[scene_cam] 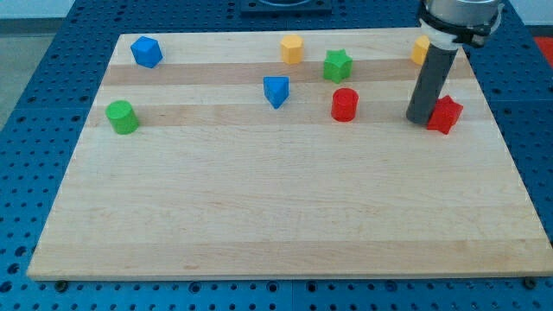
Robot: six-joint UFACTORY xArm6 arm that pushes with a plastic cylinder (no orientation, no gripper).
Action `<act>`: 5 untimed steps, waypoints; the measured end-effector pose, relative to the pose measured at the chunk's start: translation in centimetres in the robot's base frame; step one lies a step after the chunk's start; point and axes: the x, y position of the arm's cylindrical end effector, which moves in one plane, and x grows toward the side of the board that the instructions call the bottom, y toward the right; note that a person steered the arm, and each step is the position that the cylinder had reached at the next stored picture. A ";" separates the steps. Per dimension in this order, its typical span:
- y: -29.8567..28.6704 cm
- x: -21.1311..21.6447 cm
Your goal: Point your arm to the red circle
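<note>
The red circle [345, 104], a short red cylinder, stands on the wooden board [285, 216] right of centre near the view's top. My tip [420, 120] rests on the board well to the right of it, touching or nearly touching the left side of a red star block [445, 114]. The rod rises up to the arm at the view's top right and hides part of a yellow block [419, 50].
A green star [338, 65] sits just above the red circle, a yellow hexagon [292, 48] further left. A blue triangular block [276, 91] lies left of the red circle. A blue cube [147, 52] and a green cylinder [122, 117] are at the view's left.
</note>
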 end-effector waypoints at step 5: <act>-1.0 -4.1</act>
